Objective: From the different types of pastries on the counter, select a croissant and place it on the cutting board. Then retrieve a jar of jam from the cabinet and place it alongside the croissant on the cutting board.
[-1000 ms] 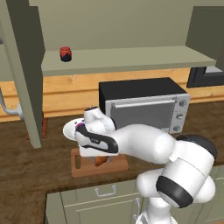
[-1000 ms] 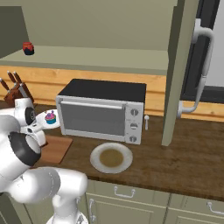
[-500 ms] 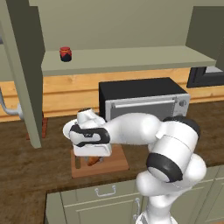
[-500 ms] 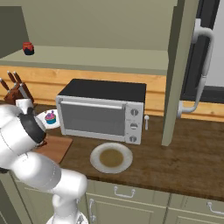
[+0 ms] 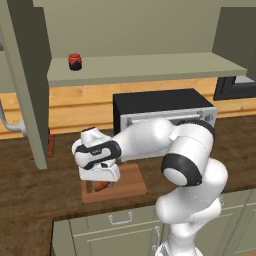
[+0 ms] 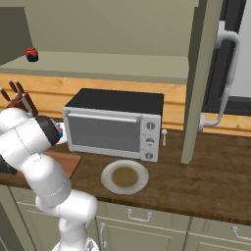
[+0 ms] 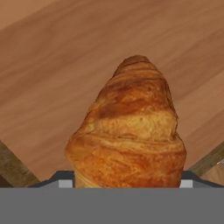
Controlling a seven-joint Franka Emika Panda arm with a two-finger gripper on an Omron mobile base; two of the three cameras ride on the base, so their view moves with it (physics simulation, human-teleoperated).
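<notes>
A golden-brown croissant [image 7: 129,131] sits between my fingertips, just above the wooden cutting board [image 7: 48,74]. My gripper [image 7: 127,183] is shut on it, with the finger pads against both of its sides. From the left base view, the gripper [image 5: 99,183] hangs low over the left half of the cutting board [image 5: 128,183], and a bit of croissant [image 5: 102,186] shows under the hand. The jam jar [image 5: 75,61], dark with a red lid, stands on the open cabinet shelf; the same jam jar [image 6: 31,54] appears at the upper left of the right base view.
A toaster oven [image 5: 167,114] stands right behind the board. A round plate [image 6: 125,176] lies in front of the toaster oven [image 6: 115,125]. A knife block [image 6: 18,100] is at the wall. The open cabinet door [image 5: 24,80] hangs left of the board.
The hand has turned downward and sunk toward the cutting board with the croissant in it; the elbow has swung forward.
</notes>
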